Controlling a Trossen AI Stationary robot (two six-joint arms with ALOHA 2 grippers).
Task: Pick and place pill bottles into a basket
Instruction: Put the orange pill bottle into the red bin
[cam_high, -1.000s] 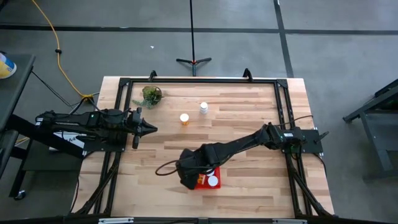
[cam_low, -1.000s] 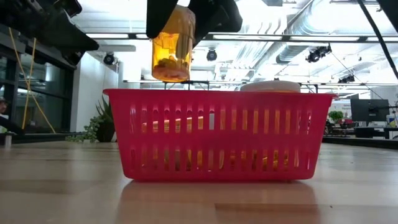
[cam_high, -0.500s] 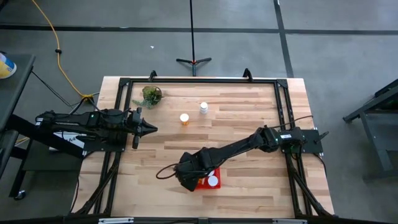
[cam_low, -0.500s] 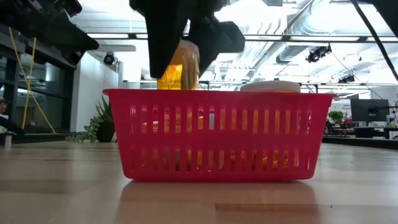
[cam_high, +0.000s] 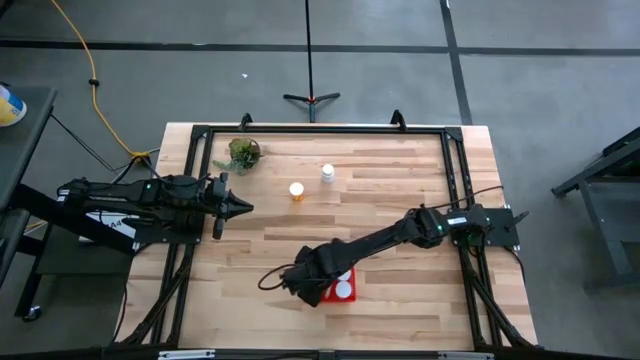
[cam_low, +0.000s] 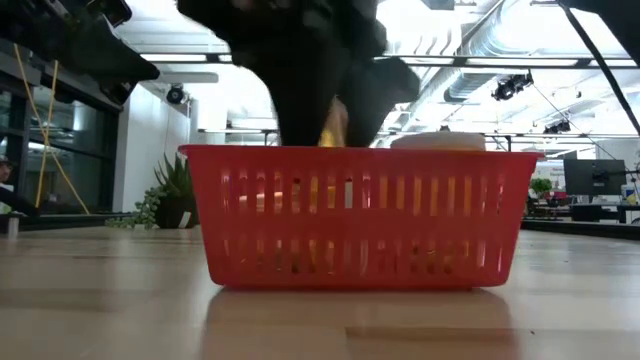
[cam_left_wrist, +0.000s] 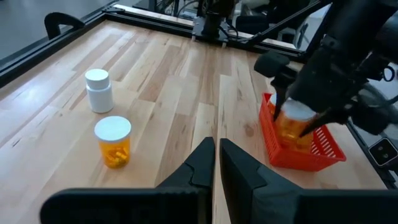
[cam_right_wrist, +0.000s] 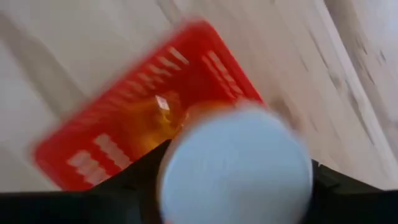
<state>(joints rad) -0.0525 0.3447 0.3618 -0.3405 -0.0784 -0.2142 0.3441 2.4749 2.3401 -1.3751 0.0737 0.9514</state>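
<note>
The red basket (cam_low: 360, 215) stands near the table's near edge, and its rim shows beside the arm in the high view (cam_high: 343, 292). It holds orange bottles, and one white cap (cam_low: 438, 140) rises above the rim. My right gripper (cam_high: 308, 285) is over the basket, opening around an orange pill bottle (cam_left_wrist: 291, 127) lowered inside it. An orange bottle (cam_high: 296, 190) and a whitish bottle (cam_high: 327, 173) stand upright on their bases farther back. My left gripper (cam_high: 240, 207) waits shut and empty at the table's left. My right gripper's two fingers are loosening around the orange bottle's upper part, just below its white cap (cam_left_wrist: 298, 111). The fingers come from above, pointing down. The bottle stands upright, cap up, its body below the basket's rim. I cannot tell whether its bottom rests on anything.
A small green plant (cam_high: 243, 153) stands at the far left of the table. A black frame (cam_high: 320, 130) runs round the table's edges. Bare wood lies between the two standing bottles and the basket.
My right gripper has gone down and a little to the right, carrying the orange bottle from above the rim into the basket. It has begun to open around the bottle. The basket has shifted slightly.
</note>
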